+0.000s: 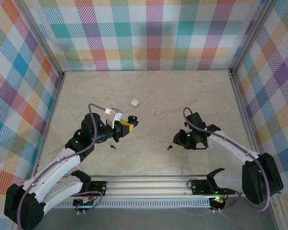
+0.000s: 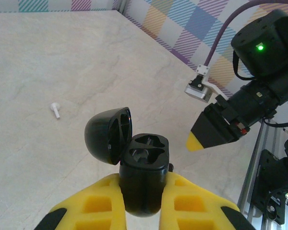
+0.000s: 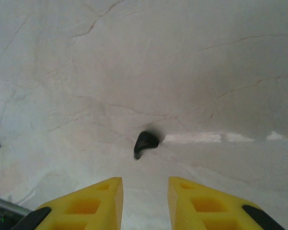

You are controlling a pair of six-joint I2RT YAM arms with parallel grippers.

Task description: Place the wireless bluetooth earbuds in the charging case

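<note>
My left gripper is shut on the black charging case, holding it upright with its lid hinged open to the left and both sockets showing. In the top view the left gripper holds the case above the table's middle left. My right gripper hovers low with its fingers apart and nothing between them. A black earbud lies on the table just ahead of it. From above, this earbud sits beside the right gripper. A second black earbud lies under the left arm. A white earbud lies further back.
A small white case rests on the table behind the left gripper. The white earbud is off to the right of the held case. Checked walls enclose the table on three sides, and a metal rail runs along the near edge.
</note>
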